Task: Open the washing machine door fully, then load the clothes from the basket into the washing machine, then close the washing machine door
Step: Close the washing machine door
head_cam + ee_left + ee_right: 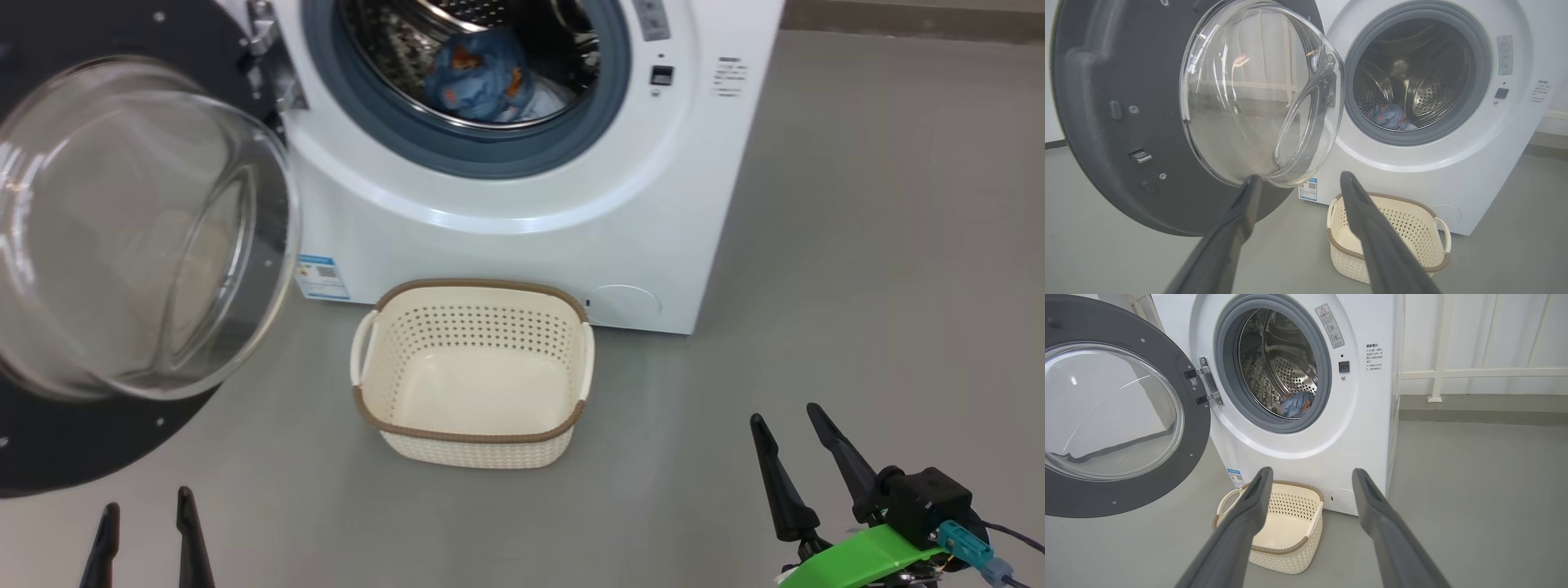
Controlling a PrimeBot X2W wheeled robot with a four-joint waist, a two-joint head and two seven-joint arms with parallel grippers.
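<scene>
Head view: a big white front-loading washing machine (522, 237) stands on a grey floor (857, 286). Its large round door (139, 229), black-rimmed with a bulging clear glass bowl, is swung wide open to the left. Soft light-blue clothes with orange prints (482, 77) lie inside the steel drum, close behind the blue-grey gasket. A small cream perforated plastic basket with a brown rim (473, 437) sits on the floor just in front of the machine, with nothing in it. The left claw (148, 500) at lower left and the right claw (785, 412) at lower right both have their fingers spread and hold nothing.

Left wrist view: the open left claw (1300, 176) points toward the lower edge of the door's glass bowl. Contact cannot be judged.

Right wrist view: the open right claw (1311, 470) is aimed over the basket at the machine's front.

Only closing the door appears to remain. A push on the smooth curved glass could slide off. The clothes lie near the drum's lip, so fabric could be pinched in the gasket and block the latch. A sweeping arm could knock the light basket.
</scene>
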